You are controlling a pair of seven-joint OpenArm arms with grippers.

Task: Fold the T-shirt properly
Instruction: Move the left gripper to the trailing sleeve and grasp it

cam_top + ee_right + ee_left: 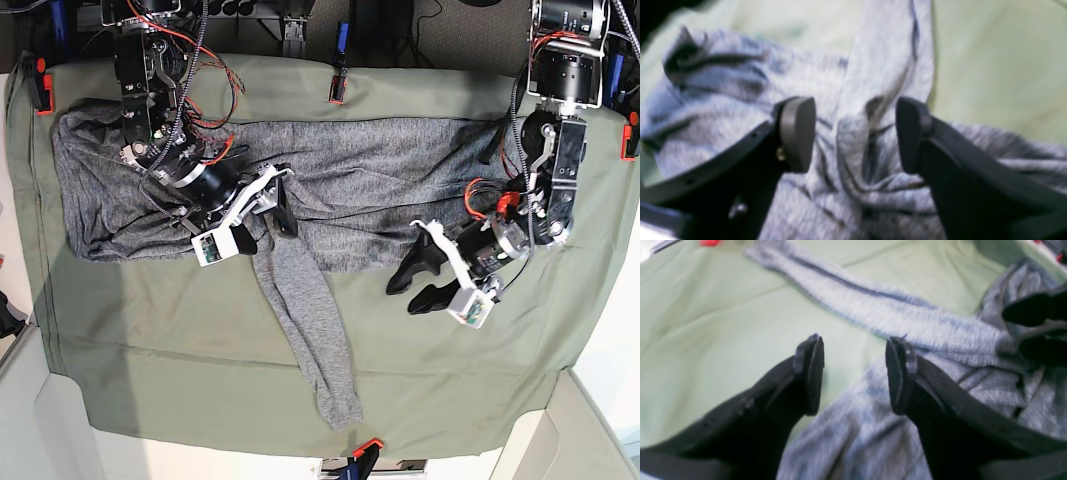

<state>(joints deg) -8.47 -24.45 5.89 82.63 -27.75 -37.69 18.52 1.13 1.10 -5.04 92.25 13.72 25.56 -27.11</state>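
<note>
The heather-grey T-shirt [380, 160] lies spread sideways across the olive cloth, with one long sleeve [310, 330] trailing toward the front edge. My right gripper [278, 208] hovers open over the shirt where that sleeve joins the body. In the right wrist view its jaws [855, 113] stand wide on either side of a bunched ridge of grey fabric [853, 150]. My left gripper [413, 287] is open just past the shirt's lower hem. In the left wrist view its fingers [853, 350] straddle the border between the grey shirt [860, 426] and the green cloth.
The olive-green cloth [180, 350] covers the table, held by orange clamps at the back [338, 88], the left corner [40, 75], the right side [628, 135] and the front edge [365, 447]. Red wires hang along the right arm [165, 130].
</note>
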